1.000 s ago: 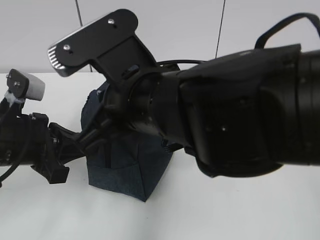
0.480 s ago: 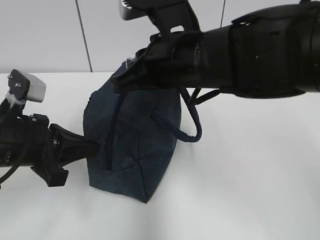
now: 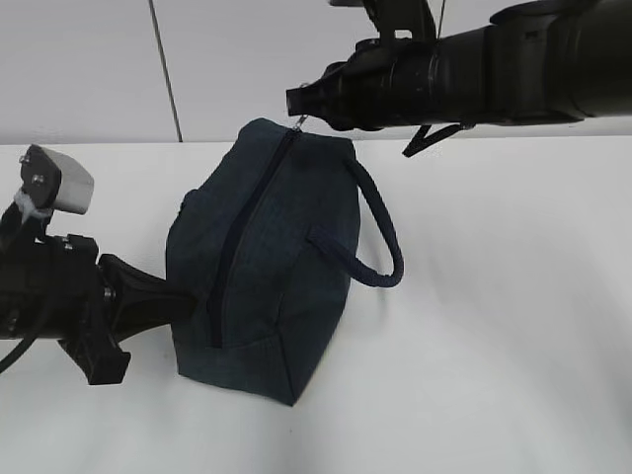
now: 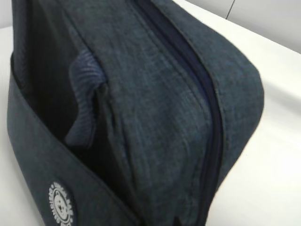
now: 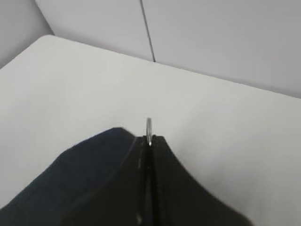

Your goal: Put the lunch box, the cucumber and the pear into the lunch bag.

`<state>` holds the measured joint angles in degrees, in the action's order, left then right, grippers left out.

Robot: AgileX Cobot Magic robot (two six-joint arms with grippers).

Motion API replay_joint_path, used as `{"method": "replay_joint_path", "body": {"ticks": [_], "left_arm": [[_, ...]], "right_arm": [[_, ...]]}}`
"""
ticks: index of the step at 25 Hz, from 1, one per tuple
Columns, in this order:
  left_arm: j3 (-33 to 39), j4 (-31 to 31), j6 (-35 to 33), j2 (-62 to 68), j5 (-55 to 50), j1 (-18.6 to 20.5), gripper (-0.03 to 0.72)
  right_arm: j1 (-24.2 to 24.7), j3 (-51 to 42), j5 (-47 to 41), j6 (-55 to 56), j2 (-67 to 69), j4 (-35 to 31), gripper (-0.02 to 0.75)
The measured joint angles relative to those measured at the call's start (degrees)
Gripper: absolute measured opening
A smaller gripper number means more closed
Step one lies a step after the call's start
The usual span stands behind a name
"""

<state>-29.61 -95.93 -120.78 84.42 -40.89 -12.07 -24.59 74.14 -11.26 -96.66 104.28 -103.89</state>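
Both arms are matte black. Right arm [image 3: 513,64]: thick cylindrical housing stepping down through ringed sections to a narrow black tip, with a thin black cable looping beneath. Left arm [image 3: 49,296]: black, blocky angular bracket at the lower edge, tapered black fingers [image 3: 148,296], a black cable curving below, and a light grey rounded camera module [image 3: 57,183] with two small dark screws.

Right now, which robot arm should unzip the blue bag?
Probably the right. The right gripper is already at the silver ring pull at the far end of the closed zipper. The left gripper sits against the lunch bag at its near end, seemingly steadying it.
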Motion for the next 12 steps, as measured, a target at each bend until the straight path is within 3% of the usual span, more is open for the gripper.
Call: {"method": "replay_joint_path", "body": {"ticks": [12], "left_arm": [[0.05, -0.35, 0.0, 0.0, 1.08, 0.0, -0.008]], "right_arm": [[12.86, 9.91, -18.37, 19.43, 20.33, 0.69, 0.006]]}}
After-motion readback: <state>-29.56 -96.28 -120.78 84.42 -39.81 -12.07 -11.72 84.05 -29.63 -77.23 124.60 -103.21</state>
